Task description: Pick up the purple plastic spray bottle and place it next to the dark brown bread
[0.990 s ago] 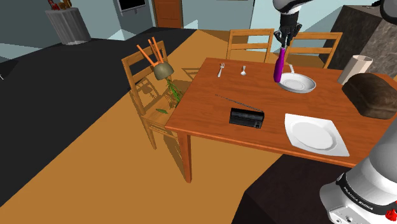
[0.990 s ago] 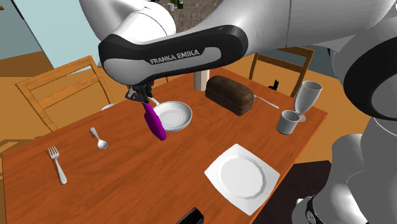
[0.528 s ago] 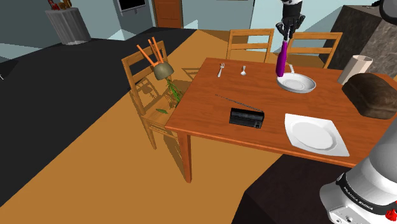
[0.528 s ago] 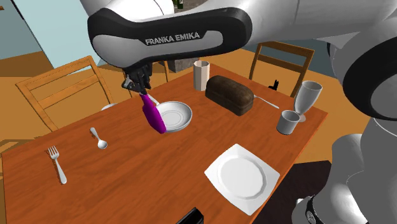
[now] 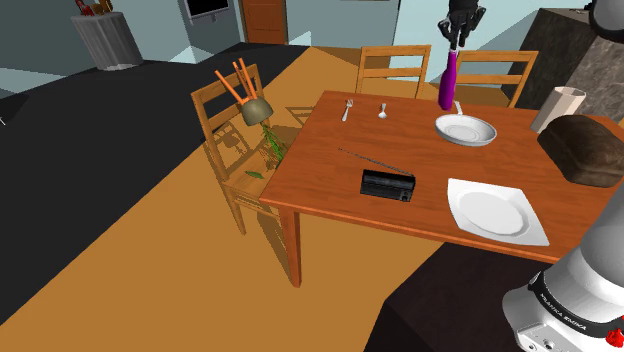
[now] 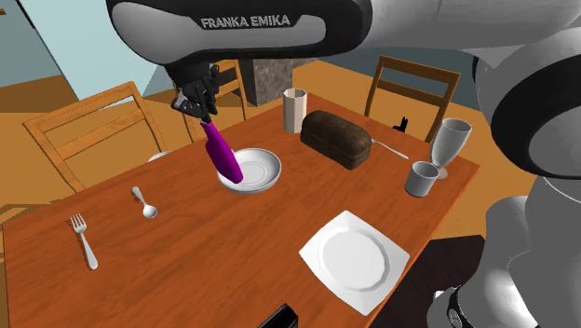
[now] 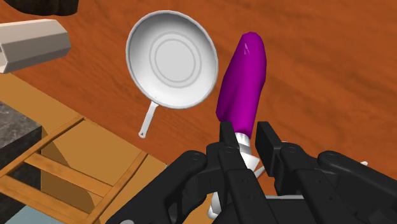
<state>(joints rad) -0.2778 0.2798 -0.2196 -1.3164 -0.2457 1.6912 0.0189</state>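
Two fingers of our gripper (image 7: 245,137) clamped the purple spray bottle (image 7: 242,83) by its white neck. It hung tilted above the table (image 6: 233,261), near the white pan (image 7: 168,60). The dark bread (image 6: 337,137) sat well apart. We judged that the thin neck grip could let it swing or slip in transit.

one bottle (image 5: 448,88), one loaf (image 5: 588,150), three chairs (image 5: 228,105)
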